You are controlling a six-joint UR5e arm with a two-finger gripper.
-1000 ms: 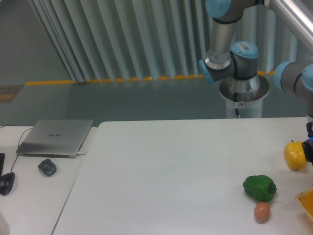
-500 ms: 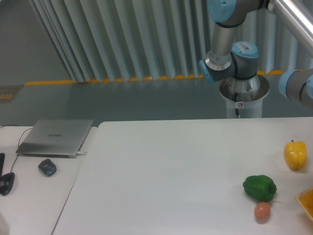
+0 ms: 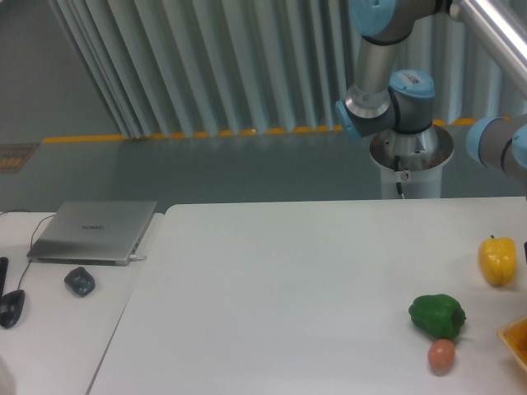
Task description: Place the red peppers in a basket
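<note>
The gripper is out of frame past the right edge, so its spread or closure cannot be told. One second ago a dark part of the tool stood against the right side of the yellow pepper (image 3: 497, 261); half a second ago it had cleared the frame, and now only a thin dark sliver shows at the right edge near that pepper. The basket (image 3: 516, 337) corner shows about as much as it did one second ago.

The red pepper is not visible anywhere on the tabletop (image 3: 313, 296). Its location, heading and long axis therefore cannot be stated. Judgement: it is either out of view with the gripper or already in the hidden part of the basket; the frames do not settle which.

Remaining items on the right side of the tabletop:
- green pepper (image 3: 437, 315), near of the yellow pepper;
- orange-pink egg-shaped item (image 3: 441, 355), just beside the green pepper on its near side.

A closed laptop (image 3: 93, 230) lies at far left.
</note>
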